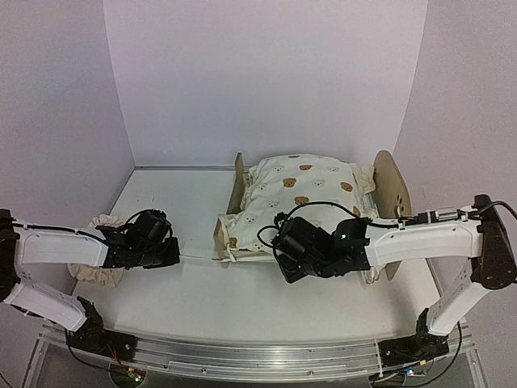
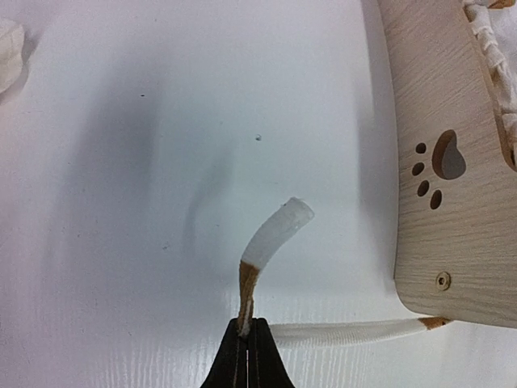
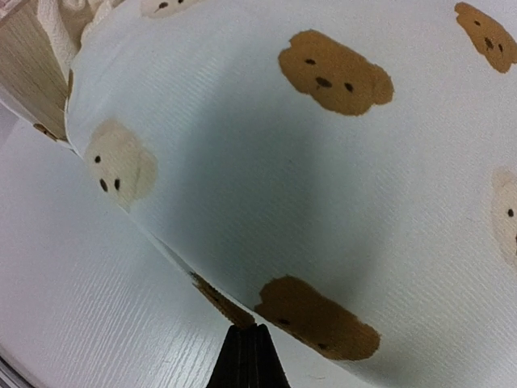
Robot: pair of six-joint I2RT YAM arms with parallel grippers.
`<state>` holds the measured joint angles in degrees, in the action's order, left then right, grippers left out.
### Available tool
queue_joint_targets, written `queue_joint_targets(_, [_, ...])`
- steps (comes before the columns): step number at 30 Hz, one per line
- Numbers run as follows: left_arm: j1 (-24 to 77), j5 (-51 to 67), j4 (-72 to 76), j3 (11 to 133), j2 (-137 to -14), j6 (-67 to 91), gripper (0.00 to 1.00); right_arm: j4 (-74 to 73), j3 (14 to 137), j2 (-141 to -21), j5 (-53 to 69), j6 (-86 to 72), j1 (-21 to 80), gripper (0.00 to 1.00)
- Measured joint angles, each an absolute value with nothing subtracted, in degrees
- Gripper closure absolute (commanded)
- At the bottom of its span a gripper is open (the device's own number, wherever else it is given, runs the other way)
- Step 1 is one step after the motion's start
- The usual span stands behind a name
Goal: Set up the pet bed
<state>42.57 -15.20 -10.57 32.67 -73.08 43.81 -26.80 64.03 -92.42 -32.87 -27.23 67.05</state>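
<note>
Currently light plywood pet bed (image 1: 393, 186) holds cream bear-print quilt (image 1: 303, 190); left fingers (image 2: 238, 364) clench white fabric tie (image 2: 275, 233), right fingers (image 3: 242, 364) clenched at quilt.

1 pet bed (image 1: 393, 184), 1 quilt (image 1: 303, 182), 1 pillow (image 1: 97, 275), 2 claws: left claw (image 2: 247, 323), right claw (image 3: 246, 330).

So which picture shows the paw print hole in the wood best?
The left wrist view: the paw print hole is close and sharp in the pet bed's end board. The top view shows that board too small to make it out. The right wrist view shows mostly bear-print quilt.
</note>
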Motion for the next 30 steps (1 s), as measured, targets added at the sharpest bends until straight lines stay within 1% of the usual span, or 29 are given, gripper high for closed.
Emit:
queue_joint_targets(4, [41.37,-15.19,-11.06,32.67,-73.14,44.04,0.99,-26.12,64.03,-93.36,-31.35,-26.99,67.05,0.99])
queue_joint_targets(6, [41.17,-14.95,-11.0,32.67,-73.14,43.91,0.93,-26.19,64.03,-93.35,-29.92,-26.77,67.05,0.91])
queue_joint_targets(7, [41.09,-14.77,-11.0,32.65,-73.12,43.69,0.86,-26.32,64.03,-93.34,-29.09,-26.64,67.03,0.83])
queue_joint_targets(11, [40.34,-14.33,-11.87,32.61,-71.74,42.02,0.44,-28.01,64.01,-92.67,-23.83,-25.56,66.87,0.4])
queue_joint_targets(12, [40.15,-13.84,-12.14,32.6,-70.91,41.34,0.37,-28.7,63.98,-92.06,-22.56,-25.34,66.87,0.33])
queue_joint_targets(13, [40.03,-13.15,-12.17,32.58,-69.79,40.36,0.33,-29.22,63.96,-91.18,-21.55,-25.27,66.87,0.27])
queue_joint_targets(14, [39.98,-12.09,-12.08,32.56,-68.3,39.49,0.3,-29.84,63.96,-90.09,-20.58,-24.75,66.87,0.24])
queue_joint_targets(16, [40.03,-9.89,-11.84,32.57,-64.51,37.48,0.28,-31.11,64.0,-87.56,-19.42,-24.31,66.87,0.19])
queue_joint_targets(19, [40.69,-7.32,-11.74,33.36,-59.94,35.23,0.25,-35.04,65.35,-83.91,-19.21,-23.43,66.89,0.18])
queue_joint_targets(21, [41.85,-6.36,-12.12,35.57,-59.35,33.74,0.22,-38.38,67.81,-82.78,-20.53,-22.94,66.89,0.16])
queue_joint_targets(23, [43.9,-6.03,-12.11,37.93,-59.62,32.42,0.2,-41.07,70.04,-82.05,-23.44,-22.51,66.89,0.14])
queue_joint_targets(27, [48.89,-6.08,-12.15,42.35,-62.18,30.44,0.16,-46.75,73.32,-79.79,-33.07,-21.24,66.63,0.09])
queue_joint_targets(30, [50.72,-5.93,-12.34,44.53,-65.01,29.36,0.14,-52.9,78.37,-79.43,-37.73,-20.4,64.6,0.07])
